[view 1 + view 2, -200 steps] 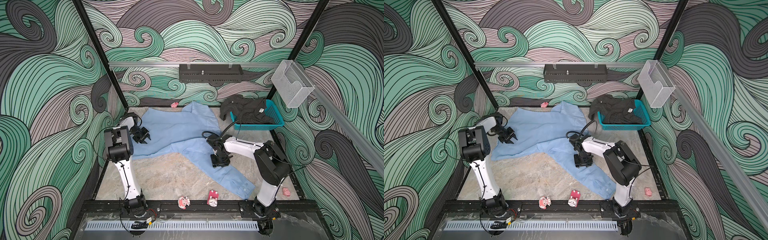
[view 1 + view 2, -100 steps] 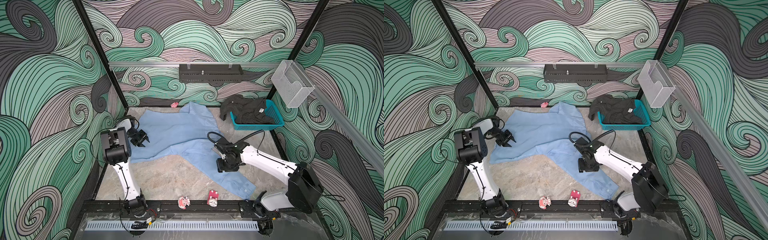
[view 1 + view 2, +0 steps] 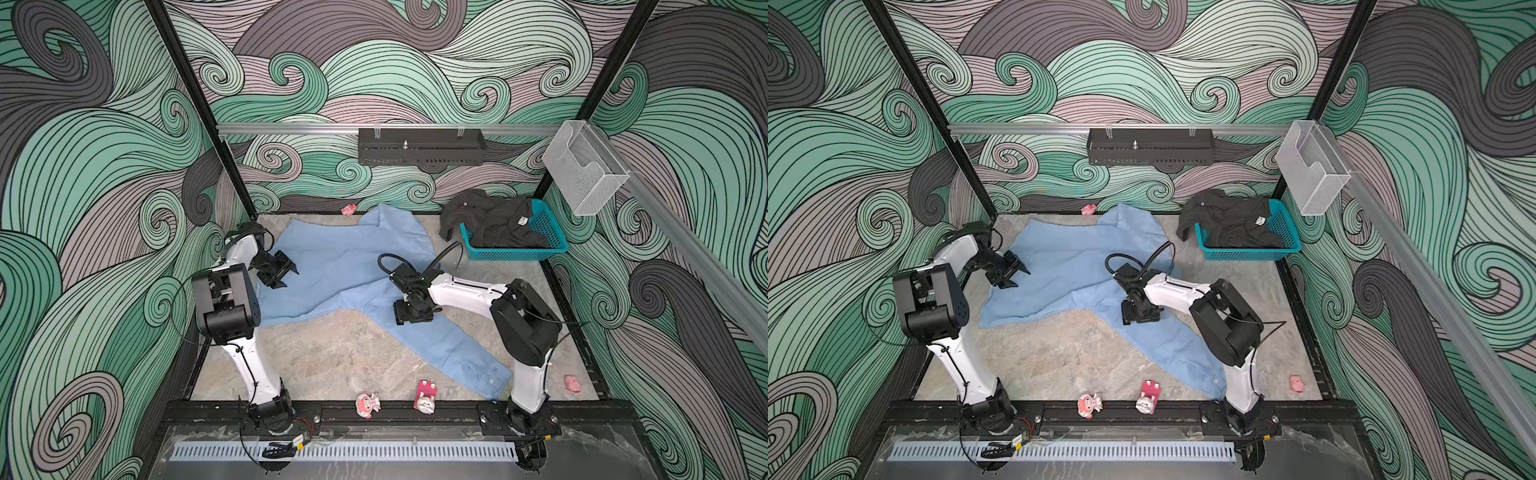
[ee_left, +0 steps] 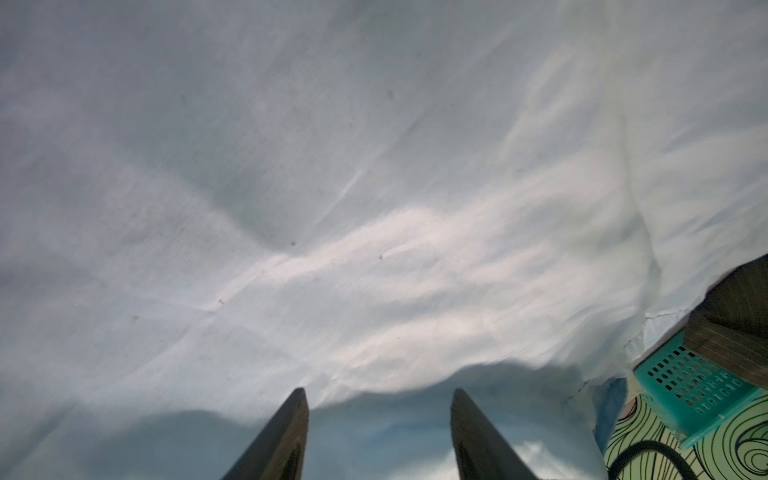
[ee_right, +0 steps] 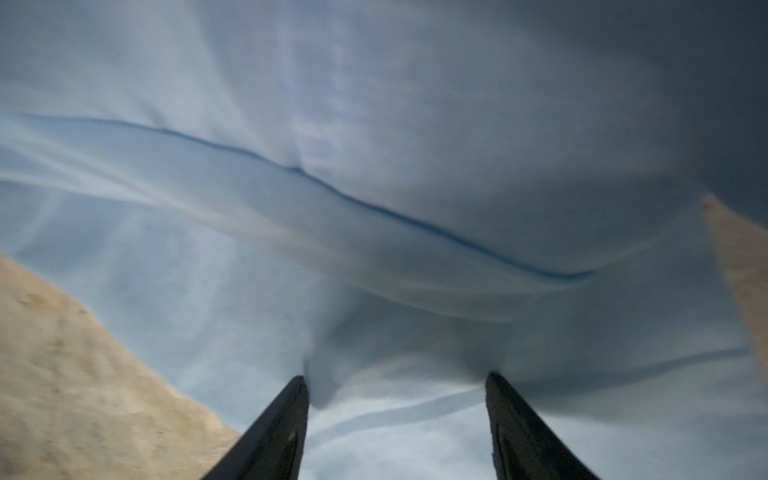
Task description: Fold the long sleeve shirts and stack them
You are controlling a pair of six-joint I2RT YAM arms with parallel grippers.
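A light blue long sleeve shirt (image 3: 345,266) (image 3: 1075,266) lies spread over the back of the table, with one sleeve running to the front right. My left gripper (image 3: 291,276) (image 3: 1022,279) hovers open at the shirt's left edge. Mostly blue cloth (image 4: 374,208) shows beyond its fingers. My right gripper (image 3: 413,318) (image 3: 1140,318) points down, open, onto the sleeve near the shoulder. Its fingertips (image 5: 297,386) press on the wrinkled blue cloth (image 5: 374,187), and nothing is pinched between them. The dark charcoal long sleeve shirt (image 3: 494,224) (image 3: 1233,224) is crumpled in the teal basket.
The teal basket (image 3: 555,247) (image 4: 698,399) stands at the back right. Small pink toys (image 3: 368,405) (image 3: 426,397) lie at the front edge, one (image 3: 572,383) at the front right and one (image 3: 348,209) by the back wall. A black shelf (image 3: 422,146) and a clear box (image 3: 584,174) hang on the walls.
Both grippers have opened wider. The right arm swung out to the front right and came back, and its gripper now sits slightly further left on the sleeve. The left gripper barely moved.
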